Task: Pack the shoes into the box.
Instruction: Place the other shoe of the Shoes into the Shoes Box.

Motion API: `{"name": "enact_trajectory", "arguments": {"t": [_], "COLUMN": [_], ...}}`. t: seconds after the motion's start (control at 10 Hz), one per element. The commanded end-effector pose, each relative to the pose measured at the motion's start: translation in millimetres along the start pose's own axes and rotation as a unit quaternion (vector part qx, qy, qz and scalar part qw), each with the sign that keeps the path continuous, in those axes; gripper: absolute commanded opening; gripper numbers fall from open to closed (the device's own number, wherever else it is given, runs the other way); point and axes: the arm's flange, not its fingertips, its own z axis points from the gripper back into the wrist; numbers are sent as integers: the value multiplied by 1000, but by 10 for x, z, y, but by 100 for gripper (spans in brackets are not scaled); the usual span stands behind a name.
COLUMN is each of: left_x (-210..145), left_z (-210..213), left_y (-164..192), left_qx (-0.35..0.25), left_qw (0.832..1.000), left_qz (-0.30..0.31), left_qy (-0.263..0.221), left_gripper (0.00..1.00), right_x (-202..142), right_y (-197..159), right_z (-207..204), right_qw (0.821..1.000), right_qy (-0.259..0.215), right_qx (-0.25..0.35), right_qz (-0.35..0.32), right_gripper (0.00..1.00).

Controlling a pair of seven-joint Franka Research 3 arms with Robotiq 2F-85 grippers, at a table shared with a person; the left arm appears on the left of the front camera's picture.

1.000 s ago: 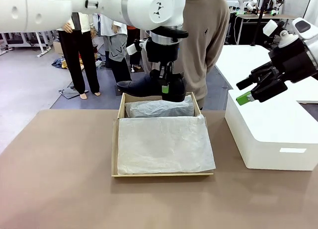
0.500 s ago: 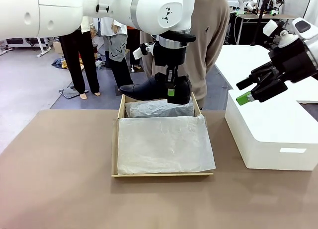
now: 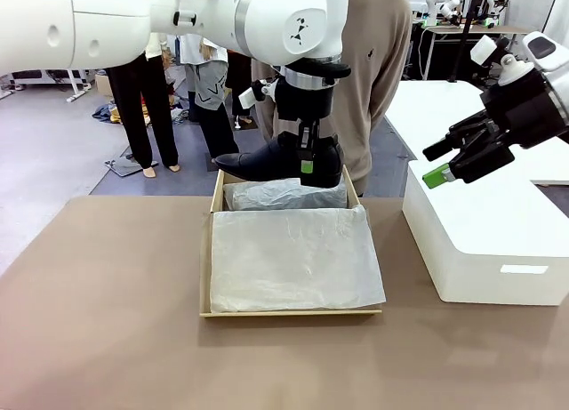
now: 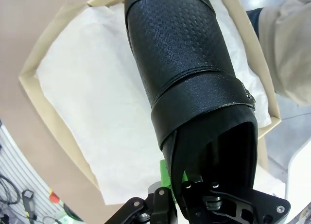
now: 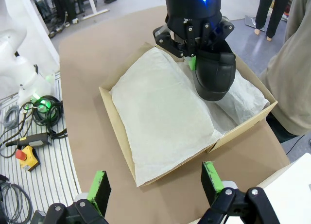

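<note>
One black glossy shoe [image 3: 271, 164] hangs toe-left just above the far end of the tan box [image 3: 206, 277]. My left gripper [image 3: 307, 158] is shut on its heel end. In the left wrist view the shoe [image 4: 184, 54], with strap and small buckle, hangs over the white tissue [image 4: 97, 112] inside the box [image 4: 24, 76]. The right wrist view shows the shoe [image 5: 214, 76] over the box [image 5: 119, 131] from the side. My right gripper [image 3: 442, 164] is open, apart from them, over the white plastic box; its green fingertips [image 5: 99, 185] are spread wide. A second shoe is not visible.
A large white plastic box [image 3: 480, 241] stands to the right of the shoebox. A person in a beige sweater [image 3: 373, 63] stands right behind the shoebox at the far edge. A tissue-covered bump [image 3: 284, 195] fills the shoebox's far end. Bare brown tabletop [image 3: 107, 321] lies left and in front.
My left gripper has carried the shoe slightly right and down toward the box's far end. The right arm has not moved.
</note>
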Motion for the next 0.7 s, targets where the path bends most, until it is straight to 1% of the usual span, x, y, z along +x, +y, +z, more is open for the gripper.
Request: {"name": "enact_trajectory", "arguments": {"t": [0.0,0.3,0.6], "left_x": [-51,-179,-322], "left_z": [-38,-148,-294], "left_y": [-18,-68,-81], "left_qx": [-15,-12,0], "left_qw": [998,995,996], "left_qz": [54,92,86], "left_qy": [-18,-38,-24], "left_gripper": [0,0,0], "right_x": [8,8,8], "right_y": [-26,-26,-26], "right_z": [-24,-24,-24], "right_qw": [1000,1000,1000], "right_qy": [-18,-18,-18], "right_qx": [4,4,4], "right_qz": [12,12,12], "right_gripper": [100,100,100]}}
